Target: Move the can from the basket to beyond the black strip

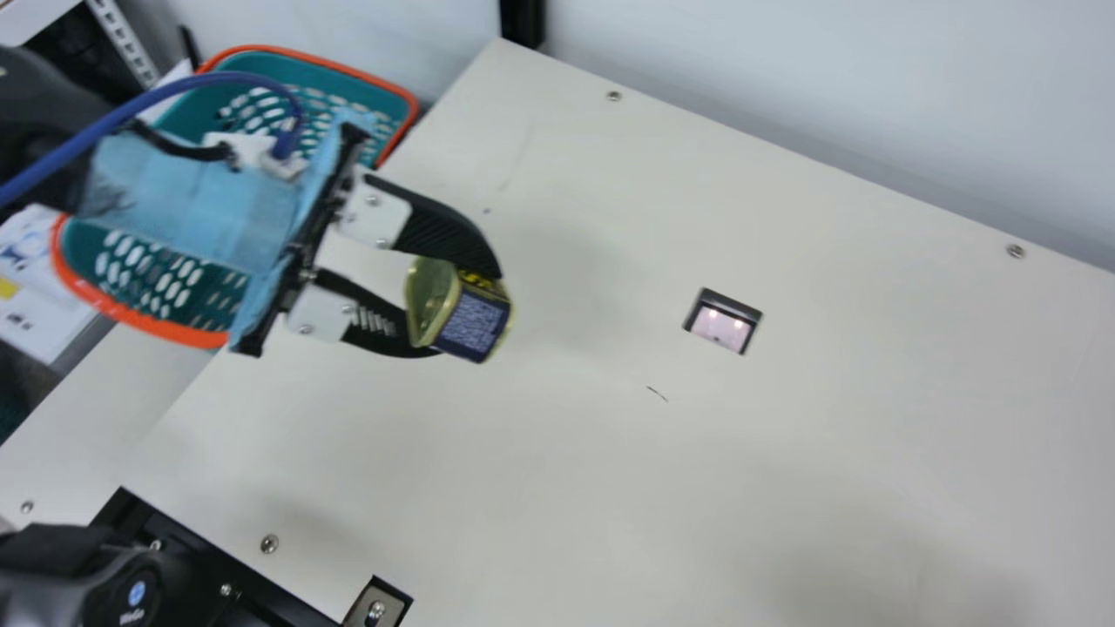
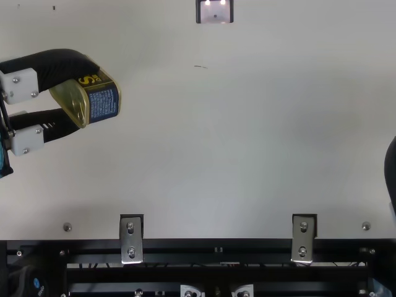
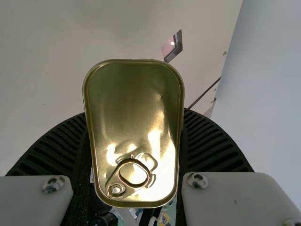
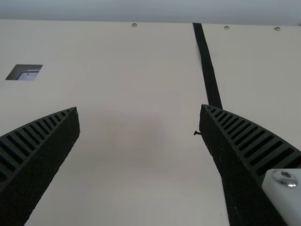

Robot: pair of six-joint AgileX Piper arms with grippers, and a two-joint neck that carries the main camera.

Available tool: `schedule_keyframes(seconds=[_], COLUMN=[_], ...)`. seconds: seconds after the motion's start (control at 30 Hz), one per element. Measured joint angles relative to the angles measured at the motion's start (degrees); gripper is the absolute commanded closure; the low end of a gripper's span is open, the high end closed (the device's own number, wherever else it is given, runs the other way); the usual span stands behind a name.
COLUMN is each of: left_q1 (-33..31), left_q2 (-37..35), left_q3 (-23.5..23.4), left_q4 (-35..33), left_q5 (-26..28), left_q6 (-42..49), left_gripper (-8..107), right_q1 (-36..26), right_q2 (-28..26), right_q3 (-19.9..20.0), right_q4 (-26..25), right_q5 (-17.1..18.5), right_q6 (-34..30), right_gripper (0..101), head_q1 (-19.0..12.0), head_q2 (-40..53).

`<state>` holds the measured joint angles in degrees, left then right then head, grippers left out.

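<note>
In the main view my left gripper (image 1: pixel 466 309) is shut on the gold can (image 1: pixel 475 322), held in the air over the table's left part. The top view shows the can (image 2: pixel 102 99) tilted between the fingers. Its gold lid with a pull ring faces the left wrist camera, the can (image 3: pixel 134 108) sitting between both pads of the left gripper (image 3: pixel 135 136). A teal basket (image 1: pixel 148 326) with an orange rim stands behind that arm. At the top view's right edge part of my right gripper (image 2: pixel 390 173) shows. In the right wrist view the right gripper (image 4: pixel 139 110) is open, the black strip (image 4: pixel 207 66) running behind one finger.
A small square opening (image 1: pixel 721 322) lies in the cream table (image 1: pixel 784 453). Metal brackets (image 2: pixel 131 238) stand along the table's front edge. A wall rises behind the table's back edge. White papers (image 1: pixel 35 305) lie next to the basket.
</note>
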<state>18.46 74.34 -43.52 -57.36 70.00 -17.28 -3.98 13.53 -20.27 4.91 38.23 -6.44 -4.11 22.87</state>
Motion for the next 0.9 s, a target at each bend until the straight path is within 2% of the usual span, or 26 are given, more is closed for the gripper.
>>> schedule_keyframes(seconds=[0.17,0.37,0.6,0.9], left_q1=[0.0,-1.3,-6.6,-17.2], left_q2=[0.0,0.2,0.7,1.9], left_q3=[0.0,-0.7,-3.1,-8.4], left_q4=[0.0,0.5,2.5,11.2], left_q5=[0.0,-1.2,-4.4,-12.0], left_q6=[0.0,-0.2,-1.8,-6.1], left_gripper=[89,89,89,89], right_q1=[0.0,0.0,0.0,0.0], right_q2=[0.0,0.0,0.0,0.0], right_q3=[0.0,0.0,0.0,0.0], right_q4=[0.0,0.0,0.0,0.0], right_q5=[0.0,0.0,0.0,0.0], right_q6=[0.0,0.0,0.0,0.0], right_gripper=[0,0,0,0], head_q1=[0.6,5.0,5.0,5.0], head_q2=[-5.6,-12.3,-12.0,-12.0])
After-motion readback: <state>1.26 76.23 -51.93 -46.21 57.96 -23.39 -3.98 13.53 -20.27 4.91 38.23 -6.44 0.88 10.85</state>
